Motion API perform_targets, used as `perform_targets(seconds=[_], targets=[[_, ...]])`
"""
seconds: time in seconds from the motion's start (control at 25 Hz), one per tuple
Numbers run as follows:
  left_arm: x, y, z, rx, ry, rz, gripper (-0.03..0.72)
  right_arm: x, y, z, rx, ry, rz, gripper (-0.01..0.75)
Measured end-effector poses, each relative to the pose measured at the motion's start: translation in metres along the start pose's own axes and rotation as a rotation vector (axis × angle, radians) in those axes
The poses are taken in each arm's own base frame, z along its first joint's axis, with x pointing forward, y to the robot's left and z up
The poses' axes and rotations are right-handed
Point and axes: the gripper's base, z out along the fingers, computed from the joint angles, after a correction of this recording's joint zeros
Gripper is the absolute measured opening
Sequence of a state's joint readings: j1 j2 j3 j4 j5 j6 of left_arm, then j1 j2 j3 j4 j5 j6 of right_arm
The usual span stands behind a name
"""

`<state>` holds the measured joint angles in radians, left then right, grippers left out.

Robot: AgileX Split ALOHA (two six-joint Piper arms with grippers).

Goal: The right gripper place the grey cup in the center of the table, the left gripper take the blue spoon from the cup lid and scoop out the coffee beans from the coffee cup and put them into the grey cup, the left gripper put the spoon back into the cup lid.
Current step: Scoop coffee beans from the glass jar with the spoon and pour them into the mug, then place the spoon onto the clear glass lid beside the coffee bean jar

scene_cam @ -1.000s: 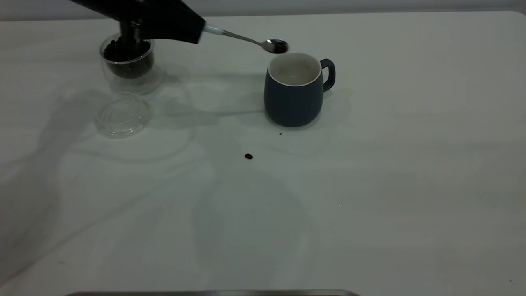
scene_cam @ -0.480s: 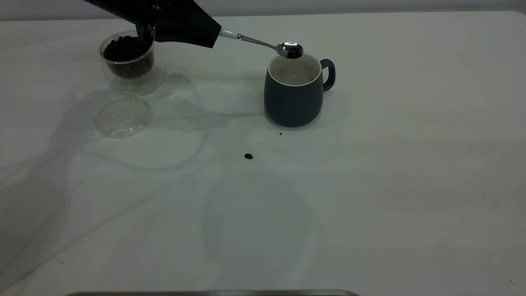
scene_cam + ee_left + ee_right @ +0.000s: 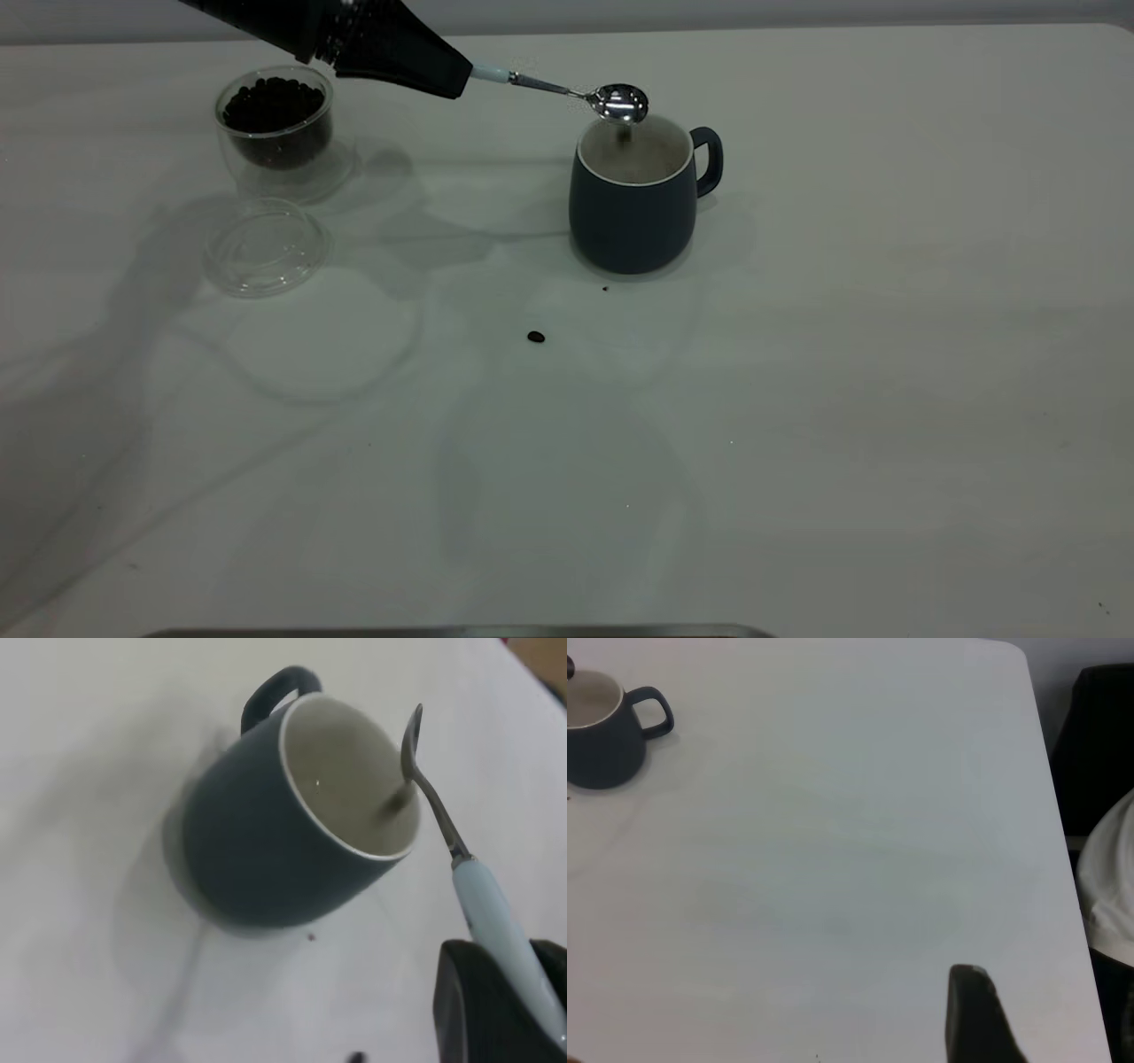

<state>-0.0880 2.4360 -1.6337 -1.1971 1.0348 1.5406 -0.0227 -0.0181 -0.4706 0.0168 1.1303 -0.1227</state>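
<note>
A: What is the left gripper [image 3: 443, 78] doing?

B: It is clamping the pale handle of the blue spoon [image 3: 567, 89], which is sticking out ahead of it. The metal bowl is hanging at the far end, right over the mouth of the grey cup [image 3: 634, 199]. In the left wrist view the bowl of the blue spoon [image 3: 443, 828] is turning on its side above the rim of the grey cup [image 3: 283, 833], and a dark blur is showing just under it inside the cup.

A: And what is sitting back from the gripper?

B: The coffee cup [image 3: 276, 133] is standing just below and behind it, with the coffee beans [image 3: 273, 103] heaped inside. The cup lid [image 3: 265, 246] is lying flat on the table [image 3: 842, 354], nearer the camera than that glass. One stray bean [image 3: 535, 337] is lying on the table in front of the grey cup, well apart from it.

A: The right gripper [image 3: 976, 1014]?

B: It is staying off to the side, far from the grey cup [image 3: 607, 731]; only one dark finger is showing, so its grip cannot be told.
</note>
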Motion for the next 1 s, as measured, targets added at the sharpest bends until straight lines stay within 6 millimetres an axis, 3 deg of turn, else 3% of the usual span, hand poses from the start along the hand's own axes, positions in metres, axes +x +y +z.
perform_targets(seconds=[0.16,0.32,0.56,0.68,0.84,1.0], targets=[[-0.001,0.0,0.0,-0.001,-0.008,0.11,0.131,0.0,0.0,0.0,0.0,0.0,0.0,0.363],[0.0,-0.004,-0.01,0.055,-0.011,-0.027,0.131,0.0,0.0,0.0,0.0,0.0,0.0,0.363],[0.0,0.0,-0.087,-0.032,-0.025,-0.357,0.131,0.0,0.0,0.0,0.0,0.0,0.0,0.363],[0.009,0.004,-0.126,-0.111,-0.026,-0.472,0.131,0.0,0.0,0.0,0.0,0.0,0.0,0.363],[0.028,0.009,-0.158,-0.191,0.018,-0.587,0.131,0.0,0.0,0.0,0.0,0.0,0.0,0.363],[0.038,0.012,-0.167,-0.226,0.054,-0.633,0.131,0.0,0.0,0.0,0.0,0.0,0.0,0.363]])
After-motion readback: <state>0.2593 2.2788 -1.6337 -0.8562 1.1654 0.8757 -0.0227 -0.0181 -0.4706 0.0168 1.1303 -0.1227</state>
